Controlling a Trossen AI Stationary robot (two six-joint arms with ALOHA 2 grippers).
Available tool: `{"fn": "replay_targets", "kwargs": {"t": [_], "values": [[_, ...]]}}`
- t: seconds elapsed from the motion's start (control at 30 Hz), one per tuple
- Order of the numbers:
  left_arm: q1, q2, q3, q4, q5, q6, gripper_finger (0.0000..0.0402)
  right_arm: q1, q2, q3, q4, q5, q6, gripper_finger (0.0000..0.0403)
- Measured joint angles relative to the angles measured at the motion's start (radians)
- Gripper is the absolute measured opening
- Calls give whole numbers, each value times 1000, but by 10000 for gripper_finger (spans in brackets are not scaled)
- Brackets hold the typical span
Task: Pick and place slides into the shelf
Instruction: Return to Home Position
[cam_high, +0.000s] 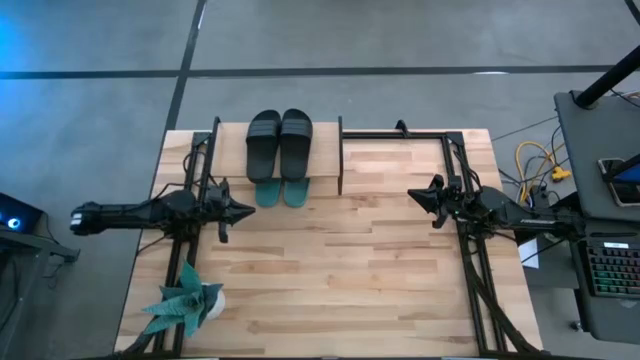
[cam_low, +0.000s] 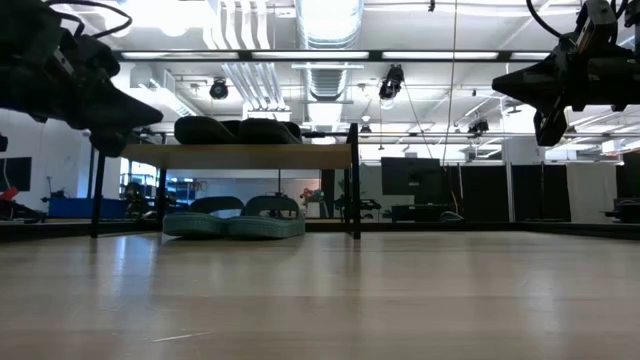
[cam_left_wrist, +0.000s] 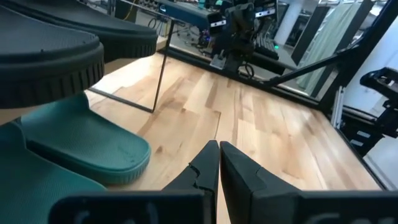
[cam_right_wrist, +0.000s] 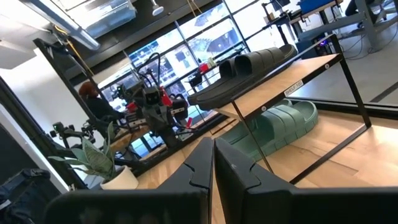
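The shelf (cam_high: 325, 150) stands at the far edge of the table (cam_high: 360, 270). Two black slides (cam_high: 280, 143) lie side by side on top of the shelf. Two green slides (cam_high: 281, 192) lie side by side under its top board, with their ends poking out at the front. The left gripper (cam_high: 248, 211) hangs in the air just in front of the shelf, near the green slides. Its fingers are pressed together and hold nothing. The right gripper (cam_high: 414, 195) hangs well off to the shelf's right, with its fingers also pressed together and empty. A plant (cam_high: 185, 300) sits far in front of the shelf.
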Motion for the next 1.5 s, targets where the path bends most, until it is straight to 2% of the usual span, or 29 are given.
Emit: {"fn": "replay_targets", "kwargs": {"t": [0.63,1.5], "values": [[0,78,0,9,0,0,0,0,0,0,0,0,0,9],[0,89,-9,52,0,0,0,0,23,1,1,0,0,9]]}}
